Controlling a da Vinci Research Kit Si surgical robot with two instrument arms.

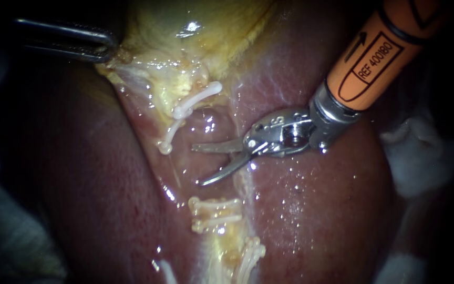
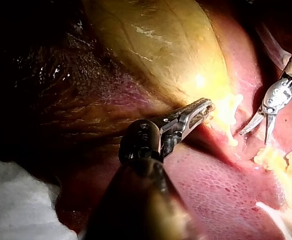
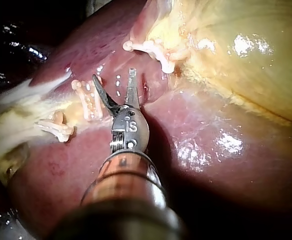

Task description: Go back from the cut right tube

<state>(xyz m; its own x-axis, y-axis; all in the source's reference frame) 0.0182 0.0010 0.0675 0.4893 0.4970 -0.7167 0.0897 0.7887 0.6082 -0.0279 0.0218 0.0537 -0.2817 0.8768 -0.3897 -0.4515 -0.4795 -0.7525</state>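
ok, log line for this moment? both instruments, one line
left instrument: jaws shut on gallbladder | right instrument: jaws open, nothing held, in gap between clips

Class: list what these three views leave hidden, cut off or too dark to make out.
- Endoscope view: most of the left instrument's shaft, lost in the dark corner.
- Endoscope view: the lowest clip, cut off by the bottom edge.
- Right wrist view: the liver under the right instrument, hidden by its own shaft.
- Left wrist view: tissue beside the gallbladder, too dark to identify.
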